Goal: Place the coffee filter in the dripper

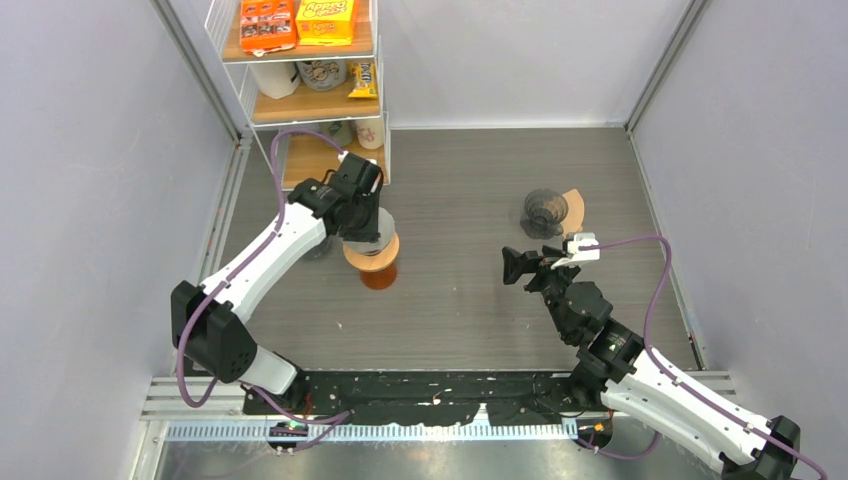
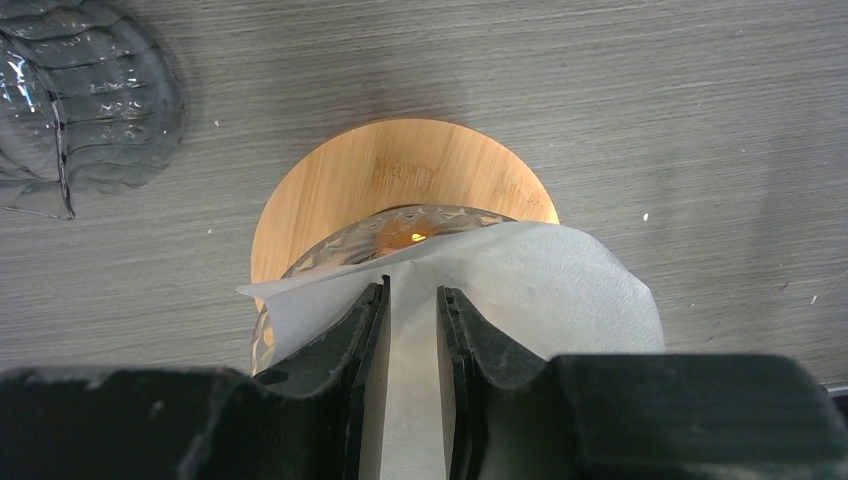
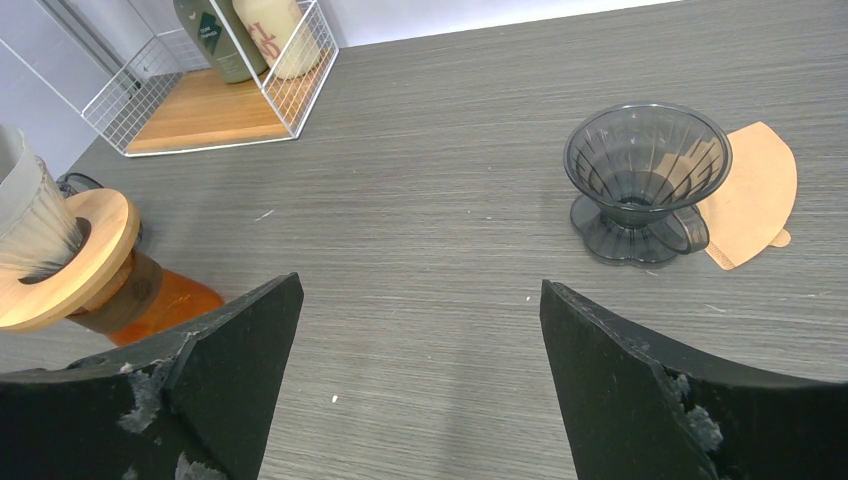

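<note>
A white paper coffee filter lies in the mouth of a glass dripper with a round wooden collar, on an amber carafe. My left gripper is right over it, its jaws a narrow gap apart with filter paper showing in the gap. The top view shows the left gripper above the collar. My right gripper is wide open and empty over bare table, also in the top view. The filter and collar show at the left of the right wrist view.
A dark plastic dripper stands on the table at the back right with a brown paper filter flat beside it. A wire shelf rack with boxes and bottles stands at the back left. A clear glass vessel sits left of the carafe.
</note>
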Robot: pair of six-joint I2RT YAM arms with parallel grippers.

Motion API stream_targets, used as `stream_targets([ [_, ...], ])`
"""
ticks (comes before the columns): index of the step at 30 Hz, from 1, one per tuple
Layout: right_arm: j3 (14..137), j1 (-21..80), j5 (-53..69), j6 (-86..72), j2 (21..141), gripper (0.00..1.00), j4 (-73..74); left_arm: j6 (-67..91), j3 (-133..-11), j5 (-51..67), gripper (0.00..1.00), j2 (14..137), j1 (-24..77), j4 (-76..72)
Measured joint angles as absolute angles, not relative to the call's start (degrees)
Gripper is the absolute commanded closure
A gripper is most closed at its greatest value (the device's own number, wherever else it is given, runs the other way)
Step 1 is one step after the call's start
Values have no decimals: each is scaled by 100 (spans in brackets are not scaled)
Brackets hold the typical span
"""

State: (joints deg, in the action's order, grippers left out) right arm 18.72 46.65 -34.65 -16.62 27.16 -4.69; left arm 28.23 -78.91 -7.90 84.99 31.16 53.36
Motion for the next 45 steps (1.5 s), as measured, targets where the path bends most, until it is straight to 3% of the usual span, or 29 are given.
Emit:
stream_targets([
  [8,1872,4665,-3465,-1662,2716,5,-469,2808,-7924,-790,70,8377,3116,5339],
  [14,1872,4665,-3465,-1662,2731,5,-471,2805,-7940,-709,62,8097,3116,5328],
  [19,1872,4665,-3465,-1664,2753,5,-469,2797,-7948,-572,45,7802,3118,5240],
  [26,1872,4665,-3463,-1664,2801,5,-473,2792,-7990,-482,29,7179,3118,5081],
  [29,1872,4665,-3463,-1664,2845,5,-473,2773,-7996,-471,4,6746,3118,4971],
  [30,1872,4665,-3463,-1664,2867,5,-475,2775,-7996,-467,1,6602,3118,4943],
  [35,1872,4665,-3463,-1664,2891,4,-473,2759,-7800,-572,0,5712,3118,4567],
  [45,1872,4665,-3509,-1669,2810,5,-467,3240,-5996,-2045,1,4136,2965,4042],
])
